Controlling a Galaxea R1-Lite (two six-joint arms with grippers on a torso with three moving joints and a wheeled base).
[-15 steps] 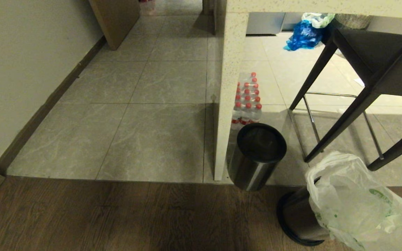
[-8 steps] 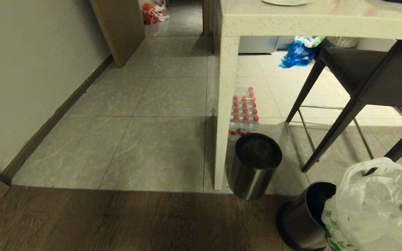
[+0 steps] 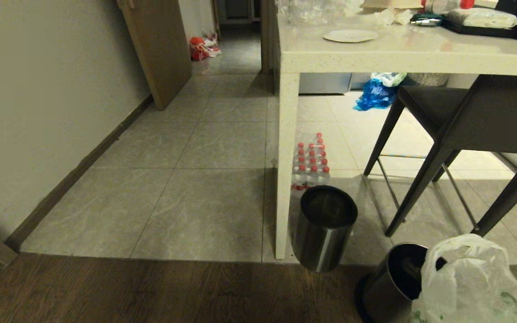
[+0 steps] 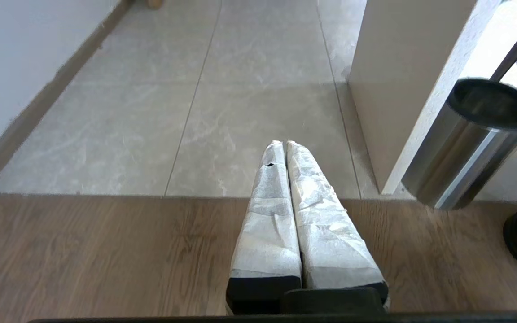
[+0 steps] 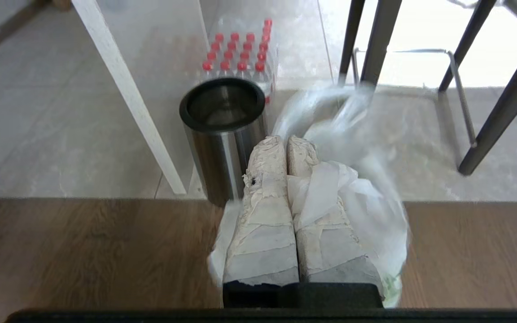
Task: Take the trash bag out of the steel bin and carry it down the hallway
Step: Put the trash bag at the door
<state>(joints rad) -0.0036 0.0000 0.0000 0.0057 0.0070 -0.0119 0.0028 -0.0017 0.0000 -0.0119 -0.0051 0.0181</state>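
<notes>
The trash bag [image 3: 469,287], thin whitish plastic with green print, hangs at the bottom right of the head view. It is just beside the open mouth of the steel bin [image 3: 391,282] on the dark wood floor. My right gripper [image 5: 285,140] is shut on the trash bag [image 5: 366,179], with plastic bunched over one finger. My left gripper [image 4: 284,143] is shut on nothing, above the line where wood meets tile. The hallway [image 3: 204,148] of grey veined tiles runs ahead along the pale wall.
A second steel bin [image 3: 323,229] stands by the white table leg [image 3: 285,170], with a pack of red-capped bottles [image 3: 310,159] behind it. A dark chair [image 3: 456,130] stands to the right under the table. A blue bag [image 3: 373,95] and an open wooden door [image 3: 159,49] lie farther off.
The whole head view has slid downward as the camera rose, bringing the table top and the far hallway into sight. The bin's dark mouth now shows beside the bag.
</notes>
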